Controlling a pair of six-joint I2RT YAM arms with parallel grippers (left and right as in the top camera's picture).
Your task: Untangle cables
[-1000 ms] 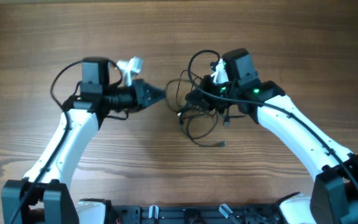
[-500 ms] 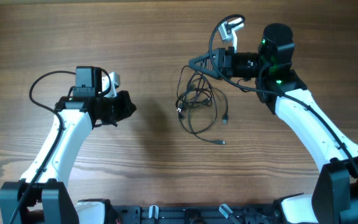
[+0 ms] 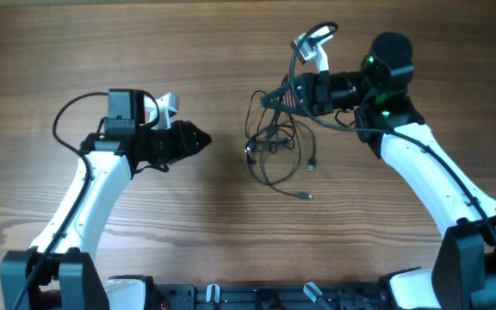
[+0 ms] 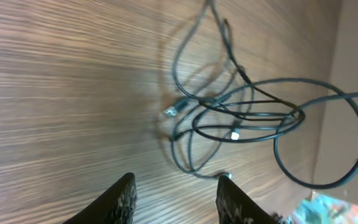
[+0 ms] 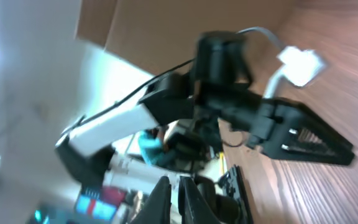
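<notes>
The cables [image 3: 274,145] are thin black cords looped in a tangle on the wooden table mid-centre, with small plugs at loose ends [image 3: 306,197]. In the left wrist view the tangle [image 4: 241,115] lies ahead of my fingers. My left gripper [image 3: 198,138] [image 4: 176,180] is open and empty, left of the tangle and pointing at it. My right gripper [image 3: 267,95] [image 5: 174,182] is at the tangle's far upper edge, jaws almost together, with strands running up to its tip. The held strand does not show in the right wrist view.
The robot base frame [image 3: 257,297] runs along the near table edge. Thick arm cables [image 3: 65,120] loop beside the left wrist and above the right wrist [image 3: 313,39]. The left arm [image 5: 229,106] shows across the right wrist view.
My right gripper rose out of the tangle, pulling strands up, and now holds there. My left gripper drew back left, then came back right toward the cables.
</notes>
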